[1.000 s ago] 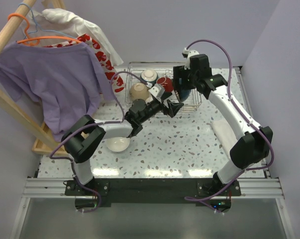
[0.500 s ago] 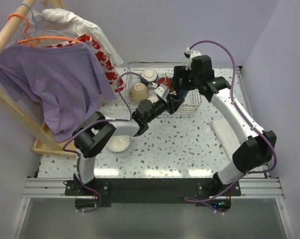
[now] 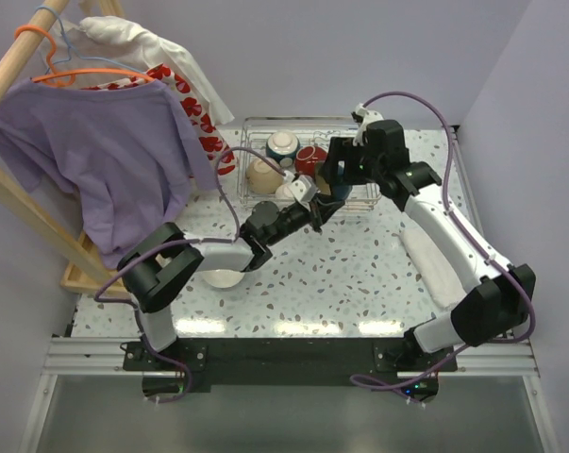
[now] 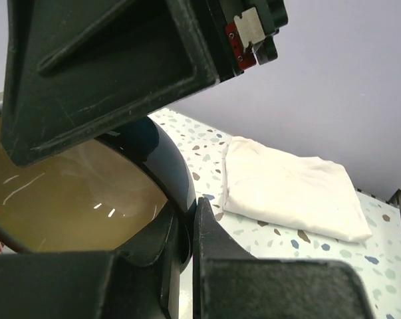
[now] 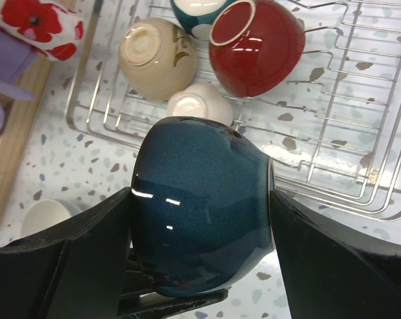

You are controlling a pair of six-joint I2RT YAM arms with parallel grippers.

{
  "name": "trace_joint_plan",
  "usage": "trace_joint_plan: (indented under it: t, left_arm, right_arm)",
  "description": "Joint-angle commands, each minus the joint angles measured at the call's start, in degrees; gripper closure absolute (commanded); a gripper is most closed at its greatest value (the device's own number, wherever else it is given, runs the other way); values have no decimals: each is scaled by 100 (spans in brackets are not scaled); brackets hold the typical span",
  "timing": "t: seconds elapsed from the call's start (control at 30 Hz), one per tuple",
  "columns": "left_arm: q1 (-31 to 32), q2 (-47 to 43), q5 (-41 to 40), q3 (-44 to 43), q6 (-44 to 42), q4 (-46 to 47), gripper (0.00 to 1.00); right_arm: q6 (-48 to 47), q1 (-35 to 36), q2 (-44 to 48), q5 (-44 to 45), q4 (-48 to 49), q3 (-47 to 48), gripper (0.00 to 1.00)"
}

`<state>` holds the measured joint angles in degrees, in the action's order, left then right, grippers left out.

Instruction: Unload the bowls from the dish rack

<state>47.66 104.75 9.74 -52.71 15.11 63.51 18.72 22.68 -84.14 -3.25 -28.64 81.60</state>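
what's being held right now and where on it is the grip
The teal bowl: left gripper pinches its rim; right gripper spans it, foot to mouth.

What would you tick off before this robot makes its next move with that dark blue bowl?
1. Left gripper pinching the teal bowl by its rim: ok.
2. Right gripper clasping the bowl's sides: ok.
3. Bowl clear of the dish rack wires: cannot tell.
4. Bare table near the white bowl for setting down: ok.
5. Rack emptied: not ok; red bowl, tan bowl and others inside.
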Motion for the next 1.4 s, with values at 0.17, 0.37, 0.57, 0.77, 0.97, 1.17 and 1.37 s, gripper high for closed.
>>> trace_joint_plan:
  t: [0.17, 0.37, 0.57, 0.77, 0.97, 1.17, 1.37]
  left_arm:
    - [-90, -1684, -104, 621, -509, -829, 100]
    - [-64, -2448, -208, 815, -501, -2455, 100]
    - [-46, -3406, -875, 411, -694, -5072, 100]
    - [-64, -3900, -1465, -318, -870, -7798, 100]
    - [-108, -3857, -1721, -592, -659, -9399, 100]
    - [-406, -3611, -1563, -679, -553, -10155, 100]
    - [-486, -3234, -1335, -951, -431, -10902, 100]
  right_arm:
    - [202, -62, 1180, -264, 798, -311, 2]
    - [316, -62, 1637, -484, 931, -443, 1]
    - [124, -62, 2199, -142, 843, -1004, 1]
    - [18, -62, 2691, 192, 773, -1804, 1]
    - [-167, -62, 3070, 307, 588, -2367, 1]
    - [-202, -62, 3272, 333, 518, -2737, 1]
    - [-176, -62, 3395, 193, 500, -2974, 1]
